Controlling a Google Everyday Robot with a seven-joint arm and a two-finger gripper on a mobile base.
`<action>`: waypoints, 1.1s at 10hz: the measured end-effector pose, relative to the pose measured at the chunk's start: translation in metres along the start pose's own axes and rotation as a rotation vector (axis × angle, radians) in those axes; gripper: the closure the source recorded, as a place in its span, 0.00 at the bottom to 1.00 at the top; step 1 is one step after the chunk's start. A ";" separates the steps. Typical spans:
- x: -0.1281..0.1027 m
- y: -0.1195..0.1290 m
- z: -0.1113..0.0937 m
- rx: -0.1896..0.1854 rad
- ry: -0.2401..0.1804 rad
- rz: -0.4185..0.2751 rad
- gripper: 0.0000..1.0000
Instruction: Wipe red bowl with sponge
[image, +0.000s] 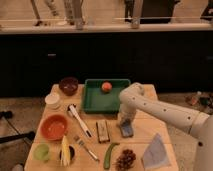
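Observation:
The red bowl (54, 127) sits upright at the table's left side, wide, shallow and orange-red. The sponge (127, 131), a small blue-grey block, lies right of centre, just in front of the green tray. My gripper (125, 122) points down directly over the sponge and meets its top, hiding the far edge. The white arm reaches in from the right. The bowl is well to the left of the gripper, with a white-handled utensil and a brown block in between.
A green tray (95, 102) holds an orange fruit (106, 86). A maroon bowl (68, 85) and a white cup (52, 100) stand at the back left. Also here are a white-handled utensil (80, 120), brown block (103, 131), fork (87, 148), cucumber (110, 155), folded cloth (155, 150) and green cup (42, 151).

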 end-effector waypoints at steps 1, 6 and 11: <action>0.000 -0.001 -0.006 -0.005 0.010 0.004 0.99; 0.003 -0.010 -0.059 -0.027 0.047 0.023 1.00; 0.011 -0.031 -0.098 0.004 0.031 0.121 1.00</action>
